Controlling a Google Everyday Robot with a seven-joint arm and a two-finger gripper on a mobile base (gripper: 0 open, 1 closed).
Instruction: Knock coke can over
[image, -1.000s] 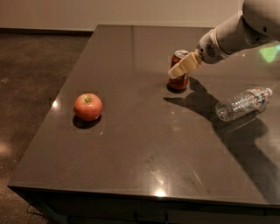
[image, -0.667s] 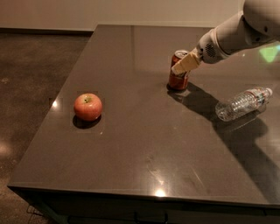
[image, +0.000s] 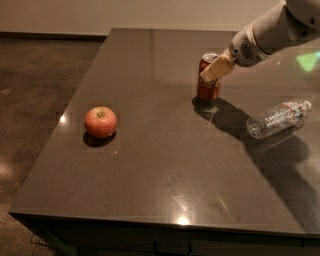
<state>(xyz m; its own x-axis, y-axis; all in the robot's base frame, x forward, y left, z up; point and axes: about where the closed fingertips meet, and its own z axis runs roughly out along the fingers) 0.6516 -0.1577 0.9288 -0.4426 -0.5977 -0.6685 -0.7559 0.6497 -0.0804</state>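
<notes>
The coke can (image: 207, 86), red with a silver top, stands on the dark table (image: 165, 165) toward the back, leaning slightly to the right. My gripper (image: 215, 70) comes in from the upper right on a white arm. Its beige fingertips (image: 216, 69) lie across the can's upper front, touching it and hiding part of it.
A red apple (image: 100, 122) sits at the table's left. A clear plastic bottle (image: 277, 118) lies on its side to the right of the can. The table's left edge drops to a brown floor (image: 35, 100).
The gripper has shifted slightly up and right along the can's top. The can still stands, with a slight lean.
</notes>
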